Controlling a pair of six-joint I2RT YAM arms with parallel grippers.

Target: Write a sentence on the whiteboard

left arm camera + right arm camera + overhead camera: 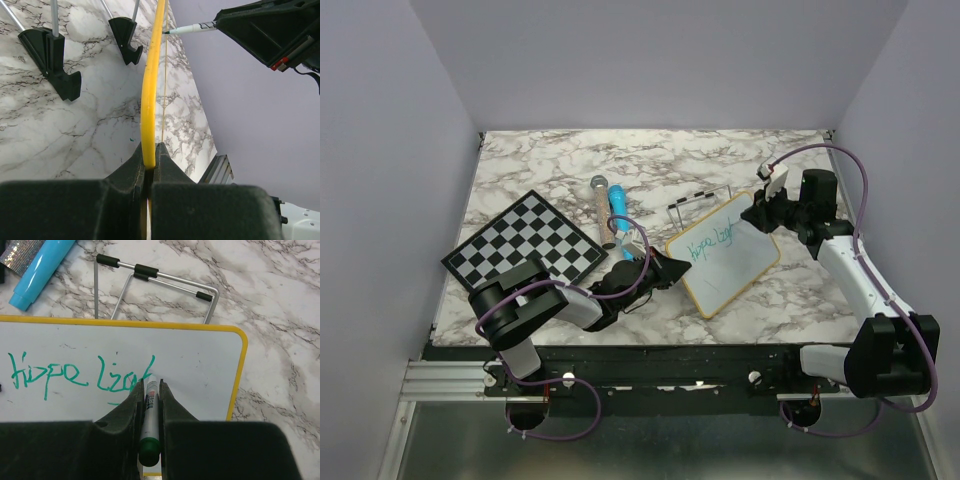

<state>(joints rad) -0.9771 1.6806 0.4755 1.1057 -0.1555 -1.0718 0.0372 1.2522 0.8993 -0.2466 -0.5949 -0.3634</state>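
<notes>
Fingers: left fingers (pixel 127 175) pressed together on the left edge of the whiteboard (pixel 735 265), pinching its yellow-toned frame, which runs edge-on up the left wrist view; right fingers (pixel 125 410) pinching a green marker (pixel 149 405), its tip touching the writing surface. Whiteboard: right of centre on the bench (pixel 770 160), turned diagonally to the bench edges, between the two arms; it is tipped up. Sentence (pixel 45 375): green handwriting, one line so far, reading "Hope" followed by an unfinished word beginning "Lig"; the marker tip sits at the end of the last stroke. Wire stand (pixel 146 270): silver with black sleeves, just beyond the board's far edge. Blue tube (pixel 42 267): lying beside the stand, next to a silver glittery item (pixel 599 184). Chessboard (pixel 525 245): black-and-white, on the left side of the bench, well apart from the whiteboard. Bench surface: white marble pattern with dark veins.
</notes>
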